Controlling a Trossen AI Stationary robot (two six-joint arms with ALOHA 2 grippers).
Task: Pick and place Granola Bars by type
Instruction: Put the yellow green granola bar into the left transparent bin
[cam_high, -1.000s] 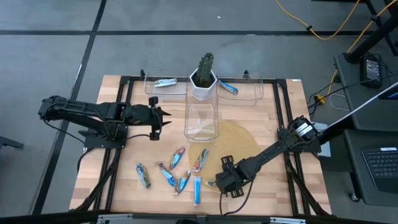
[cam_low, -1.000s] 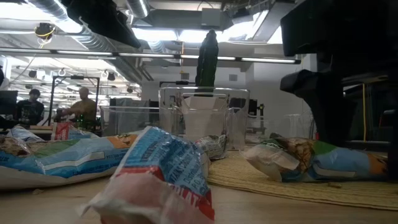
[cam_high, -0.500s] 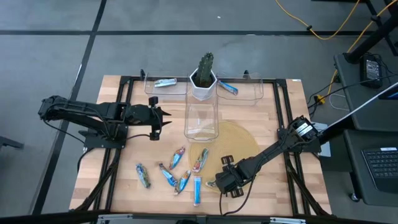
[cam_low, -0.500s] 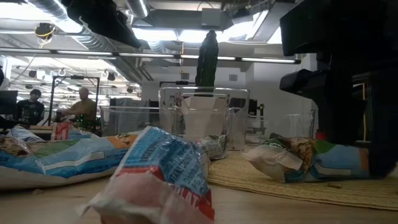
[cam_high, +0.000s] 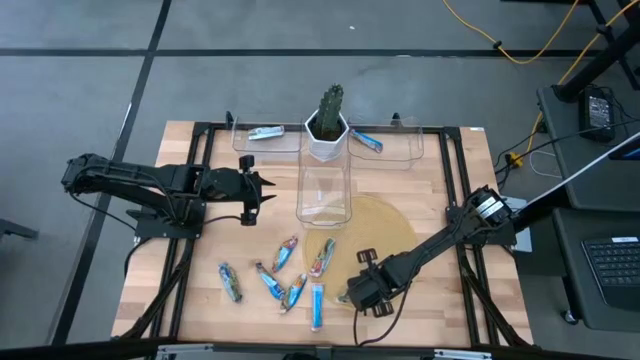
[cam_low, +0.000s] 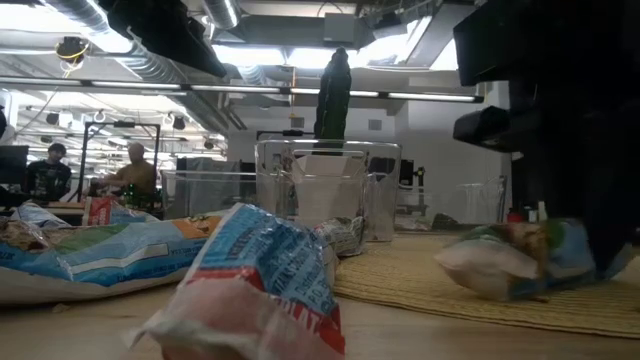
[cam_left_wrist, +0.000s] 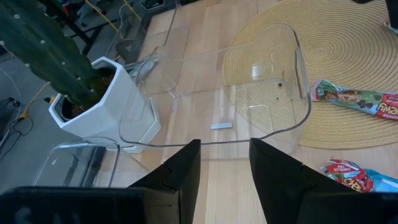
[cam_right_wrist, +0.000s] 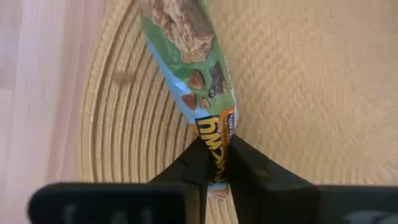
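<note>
Hidden and cut-off parts

In the high view the bar held by the right claw was almost wholly covered by it. In the right wrist view that bar was cut off at the picture's edge, its lettering partly pinched out of sight. In the low view, the nearest granola bar was blurred and cut off, and the right arm was a dark shape.

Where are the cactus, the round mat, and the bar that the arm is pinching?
Cactus (cam_high: 331, 103), high view, its green top.
Mat (cam_left_wrist: 348, 37), left wrist view, bare woven part.
Bar (cam_right_wrist: 189, 59), right wrist view, green wrapper above the jaws.
</note>
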